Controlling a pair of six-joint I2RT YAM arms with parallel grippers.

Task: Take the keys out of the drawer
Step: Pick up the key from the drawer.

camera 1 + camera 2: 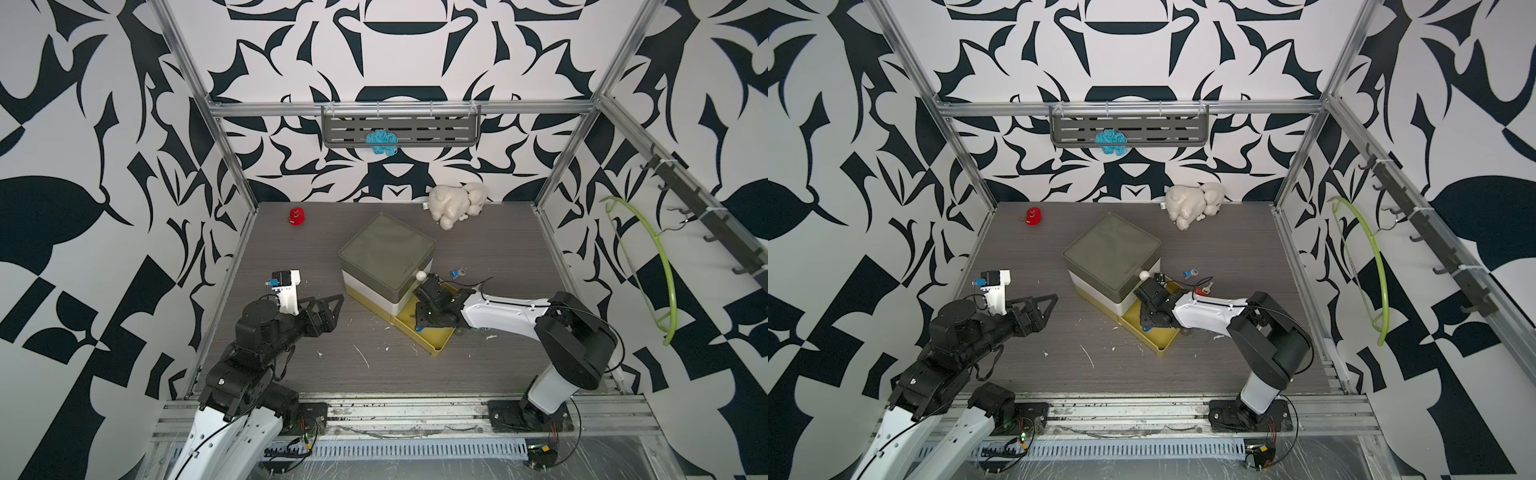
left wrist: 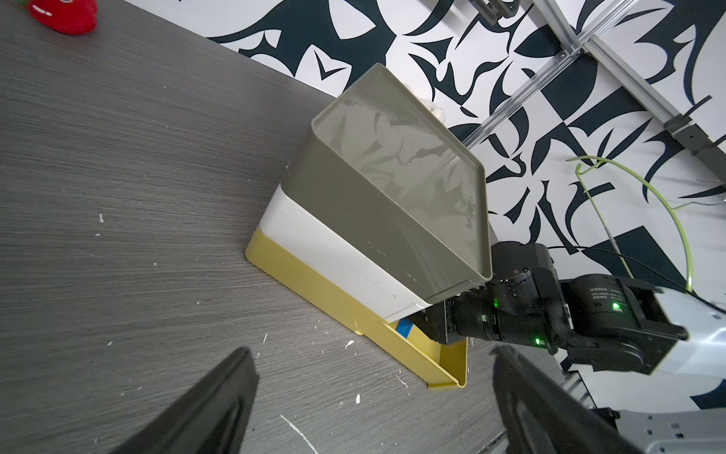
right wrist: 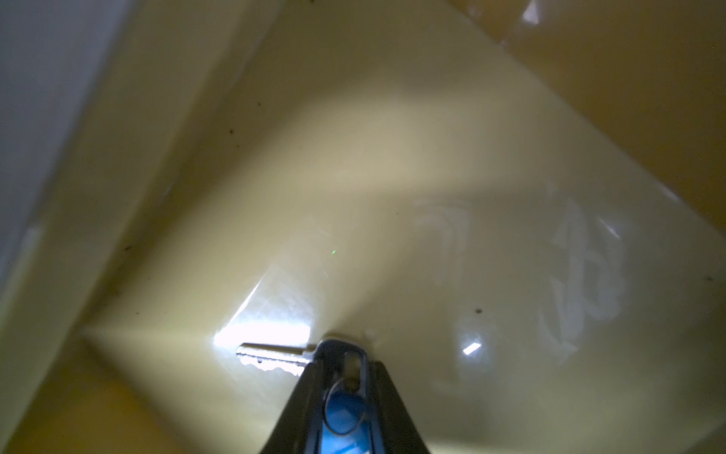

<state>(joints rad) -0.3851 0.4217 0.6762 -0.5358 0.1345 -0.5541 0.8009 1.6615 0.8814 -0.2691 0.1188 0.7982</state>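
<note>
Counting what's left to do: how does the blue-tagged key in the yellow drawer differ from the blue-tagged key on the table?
The drawer key lies inside the yellow drawer; the table key lies out on the table, outside it. The drawer key sits between the right gripper's fingers; the table key lies free. Both carry blue tags.

Top views: bright, even; edges bowed.
Right wrist: dim, soft-focus; glare on drawer (image 3: 271, 330), lower centre.
</note>
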